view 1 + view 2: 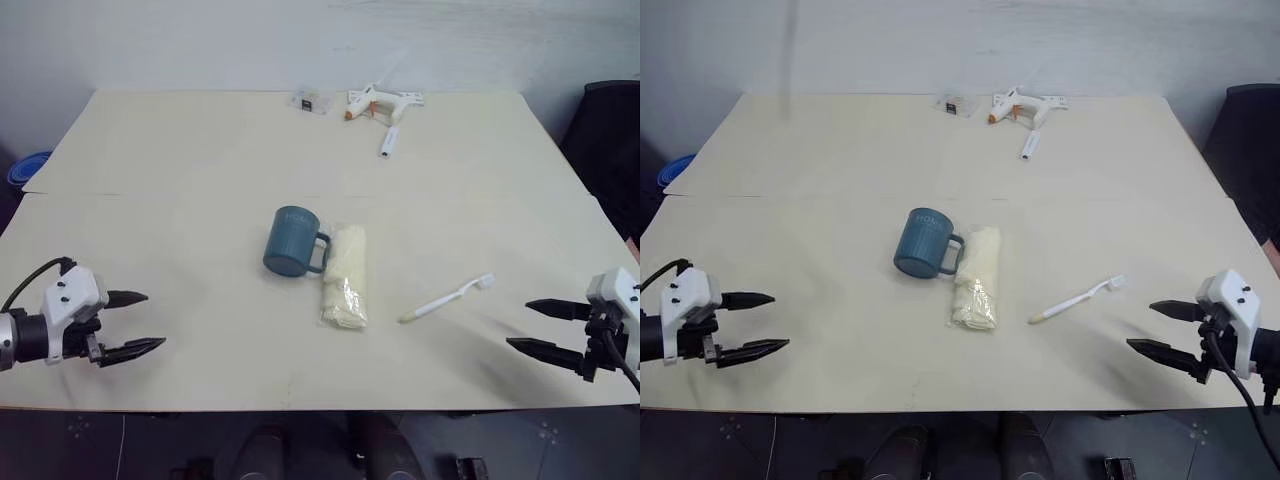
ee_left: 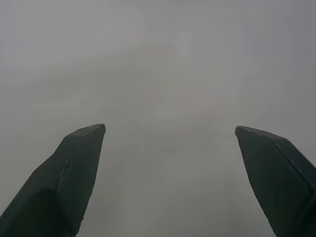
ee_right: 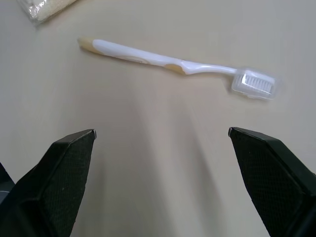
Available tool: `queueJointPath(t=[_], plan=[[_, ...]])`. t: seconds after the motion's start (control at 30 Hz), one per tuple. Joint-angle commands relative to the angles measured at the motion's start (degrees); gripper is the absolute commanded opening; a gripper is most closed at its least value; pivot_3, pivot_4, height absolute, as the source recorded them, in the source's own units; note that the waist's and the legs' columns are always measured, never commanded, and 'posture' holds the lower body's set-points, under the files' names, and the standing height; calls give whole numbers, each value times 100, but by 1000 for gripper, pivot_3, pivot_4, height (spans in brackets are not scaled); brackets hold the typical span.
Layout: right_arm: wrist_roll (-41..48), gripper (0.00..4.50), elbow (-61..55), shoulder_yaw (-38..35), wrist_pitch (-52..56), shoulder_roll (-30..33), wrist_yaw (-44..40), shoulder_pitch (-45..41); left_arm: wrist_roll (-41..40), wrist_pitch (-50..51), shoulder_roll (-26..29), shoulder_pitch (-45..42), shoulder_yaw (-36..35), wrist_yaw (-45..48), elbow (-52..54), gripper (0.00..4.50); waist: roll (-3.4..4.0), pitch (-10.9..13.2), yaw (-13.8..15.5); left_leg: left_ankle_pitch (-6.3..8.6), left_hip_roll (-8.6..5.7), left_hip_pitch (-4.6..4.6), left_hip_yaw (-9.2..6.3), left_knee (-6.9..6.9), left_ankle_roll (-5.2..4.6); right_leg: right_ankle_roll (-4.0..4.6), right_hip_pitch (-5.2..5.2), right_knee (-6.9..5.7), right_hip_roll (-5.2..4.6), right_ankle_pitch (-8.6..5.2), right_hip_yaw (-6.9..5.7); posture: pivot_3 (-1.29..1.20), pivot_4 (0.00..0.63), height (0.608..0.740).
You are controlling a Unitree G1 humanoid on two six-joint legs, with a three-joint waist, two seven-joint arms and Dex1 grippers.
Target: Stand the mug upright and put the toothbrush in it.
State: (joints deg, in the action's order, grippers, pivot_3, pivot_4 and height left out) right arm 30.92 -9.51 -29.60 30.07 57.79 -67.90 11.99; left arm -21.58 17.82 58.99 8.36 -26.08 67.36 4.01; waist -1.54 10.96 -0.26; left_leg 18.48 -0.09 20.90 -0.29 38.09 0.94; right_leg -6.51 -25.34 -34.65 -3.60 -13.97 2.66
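Note:
The teal-blue mug (image 1: 293, 242) lies on its side at the table's middle, with its flat base toward the front edge and its handle toward the right. To its right, closer to the front edge, the white toothbrush (image 1: 447, 298) lies flat, a clear cap over its bristle head (image 3: 253, 84). My left gripper (image 1: 155, 320) hovers open over the front left of the table, far from both. At the front right, my right gripper (image 1: 518, 323) is open and points at the toothbrush (image 3: 168, 61) from a short way off. Nothing is between either pair of fingers.
A cream cloth in a clear wrapper (image 1: 345, 275) lies against the mug's handle side. At the far edge are a white glue gun (image 1: 380, 102), a short white tube (image 1: 388, 142) and a small clear packet (image 1: 310, 101). A black chair (image 1: 610, 140) stands off the right edge.

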Motion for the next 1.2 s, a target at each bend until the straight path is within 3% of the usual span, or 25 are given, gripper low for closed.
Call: queueJointPath(t=[0.03,0.4,0.6,0.7,0.8,0.87,0.97,1.1,1.2], plan=[[57,4486,-51,-47,-51,-35,-23,-31,21,-124,88,76,-224,39,58,4500,0,0,-1,0,0,0,0,0,0,0,0,0,0,0,0,0,150,740],[-2,4486,20,19,130,-69,359,-269,-191,112,-36,-123,-142,-134,-15,4500,0,0,0,0,0,-2,1,0,0,0,0,-4,-1,0,1,0,150,740],[1266,4486,-1352,-263,1637,-259,1008,-389,-1112,1251,-112,-578,-135,-328,830,4500,0,0,1,0,18,0,-4,2,0,0,-1,-13,-4,0,4,0,150,740],[2149,4486,-2014,47,2520,-512,2041,-1146,-1987,2108,-59,-978,-106,-423,1515,4500,-2,-1,-9,0,23,3,-8,12,0,-2,-1,-20,-3,1,3,0,150,740],[2908,4486,-2033,831,3662,-1282,3517,-2426,-2706,2692,-7,-1552,222,-521,2145,4500,-21,-12,-64,1,24,-4,-49,19,2,-3,-1,-33,-1,2,11,0,150,740],[2949,4486,-1760,1345,4281,-1907,4301,-3157,-2877,2875,-29,-1940,511,-640,2375,4500,-16,-11,-105,0,15,-6,-55,16,4,-1,-1,-35,0,1,12,0,150,740],[2758,4486,-1073,1526,4998,-2837,5383,-3906,-2958,2963,-34,-2250,765,-715,2554,4500,-15,-11,-137,-3,-2,10,-60,9,11,2,-19,-36,2,-1,12,0,150,740],[2566,4486,-64,1430,5412,-3736,5963,-4524,-3050,3008,-52,-2427,858,-773,2687,4500,-13,-10,-141,-7,-3,28,-62,5,18,2,-31,-45,3,-1,8,0,150,740],[2410,4486,175,1602,5507,-3915,5933,-4688,-2918,2920,-57,-2421,897,-835,2692,4500,-10,-8,-140,-5,-4,29,-61,3,15,1,-31,-40,3,-1,5,0,150,740]])
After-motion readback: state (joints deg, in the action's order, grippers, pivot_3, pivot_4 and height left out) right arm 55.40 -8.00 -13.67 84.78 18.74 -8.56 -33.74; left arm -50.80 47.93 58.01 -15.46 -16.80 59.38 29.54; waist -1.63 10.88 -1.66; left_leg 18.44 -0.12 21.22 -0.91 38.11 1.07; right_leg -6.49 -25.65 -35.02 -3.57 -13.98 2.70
